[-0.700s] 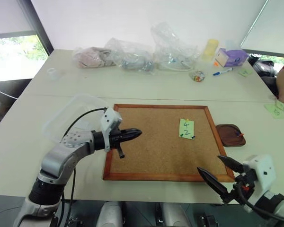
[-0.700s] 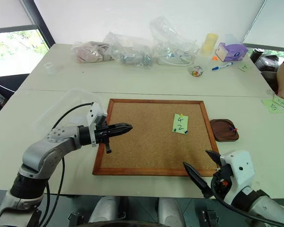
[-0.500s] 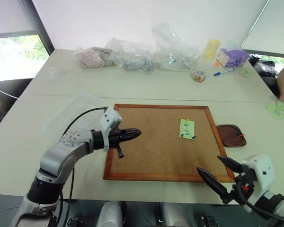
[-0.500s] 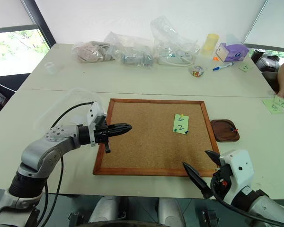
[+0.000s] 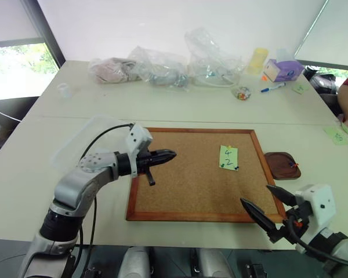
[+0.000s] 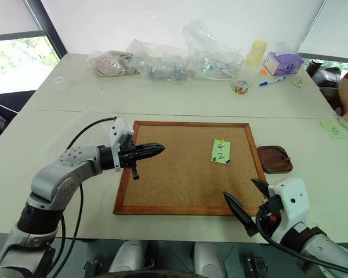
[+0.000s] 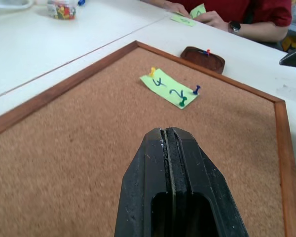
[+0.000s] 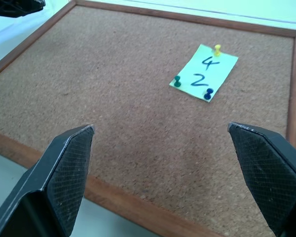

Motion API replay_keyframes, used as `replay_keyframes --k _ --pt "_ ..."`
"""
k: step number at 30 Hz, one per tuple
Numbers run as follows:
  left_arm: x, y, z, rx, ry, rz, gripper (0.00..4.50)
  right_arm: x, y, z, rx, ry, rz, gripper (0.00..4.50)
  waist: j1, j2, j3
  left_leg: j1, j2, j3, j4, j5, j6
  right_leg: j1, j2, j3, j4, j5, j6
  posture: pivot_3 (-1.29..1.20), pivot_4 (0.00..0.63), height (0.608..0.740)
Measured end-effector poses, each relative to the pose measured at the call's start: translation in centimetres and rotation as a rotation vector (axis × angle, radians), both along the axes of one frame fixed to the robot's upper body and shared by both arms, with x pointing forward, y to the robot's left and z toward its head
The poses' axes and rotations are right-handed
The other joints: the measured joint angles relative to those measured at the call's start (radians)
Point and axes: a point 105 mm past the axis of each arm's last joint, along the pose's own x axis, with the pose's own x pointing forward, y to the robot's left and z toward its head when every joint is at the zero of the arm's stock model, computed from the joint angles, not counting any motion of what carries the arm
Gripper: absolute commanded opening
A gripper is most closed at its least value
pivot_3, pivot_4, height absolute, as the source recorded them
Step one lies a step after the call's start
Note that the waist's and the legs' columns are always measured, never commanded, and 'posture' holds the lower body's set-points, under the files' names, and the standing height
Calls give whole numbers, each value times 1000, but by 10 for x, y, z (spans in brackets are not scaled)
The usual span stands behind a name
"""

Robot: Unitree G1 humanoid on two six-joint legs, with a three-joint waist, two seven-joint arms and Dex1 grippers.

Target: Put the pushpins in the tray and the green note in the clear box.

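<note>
Pushpins are your first concern: three of them, a yellow pin (image 8: 217, 49) at the top edge, a green pin (image 8: 177, 82) and a blue pin (image 8: 207, 93) at the two lower corners, hold the green note (image 5: 228, 157) flat against the cork board (image 5: 185, 191), toward the side nearest the tray (image 5: 281, 165). Expect each one to be tiny, hard and slick-headed, seated with some friction in the cork, so you should pinch the plastic head from its sides and pull straight out rather than levering it. A red-headed pin (image 5: 294, 165) already seems to lie in the tray, which sits just beside the board's frame. Your note is thin, light paper that will likely curl or slide once freed; take it by a free edge, and judge that it may cling by its adhesive. Your clear box (image 5: 84, 139) waits on the table beyond the board's other side, partly behind the left arm. Your left gripper (image 5: 167, 154) hangs over the cork with its two fingers pressed tightly together, holding nothing. Your right gripper (image 5: 269, 208) sits near the board's close corner with its fingers spread wide apart and empty, and it is the nearer one to the pins.
</note>
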Motion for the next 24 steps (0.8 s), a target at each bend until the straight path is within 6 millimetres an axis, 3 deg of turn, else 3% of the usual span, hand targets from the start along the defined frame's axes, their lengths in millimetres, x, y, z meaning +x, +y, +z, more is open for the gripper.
replay_keyframes --k 6,11,15,18,20,24 --pt "10 -17 8 20 -21 -8 36 26 -4 21 -24 -139 -15 4500 -2 -1 0 0 -3 0 2 0 0 1 0 1 0 0 0 0 150 737" --pt "4 -33 -24 143 15 -61 36 76 -26 32 -75 -234 -130 4500 -3 0 0 0 -4 0 2 0 0 0 2 1 1 0 0 0 150 737" --pt "4 -38 -33 203 -19 -87 36 120 -31 32 -92 -245 -188 4500 -3 0 0 0 -4 0 2 0 0 0 2 1 1 0 0 0 150 737" --pt "7 -34 -46 292 -38 -79 36 146 -23 22 -75 -228 -194 4500 -3 0 0 0 -4 0 1 0 0 0 2 1 1 0 0 0 150 737" --pt "8 -29 -55 349 -41 -82 36 154 -18 3 -78 -171 -179 4500 1 0 1 -1 -3 0 1 0 0 -1 3 1 3 0 0 0 150 737" --pt "9 -27 -58 367 -37 -71 36 164 -11 -14 -102 -125 -136 4500 0 1 1 -2 -4 1 2 0 0 -2 2 2 3 0 1 0 150 737"
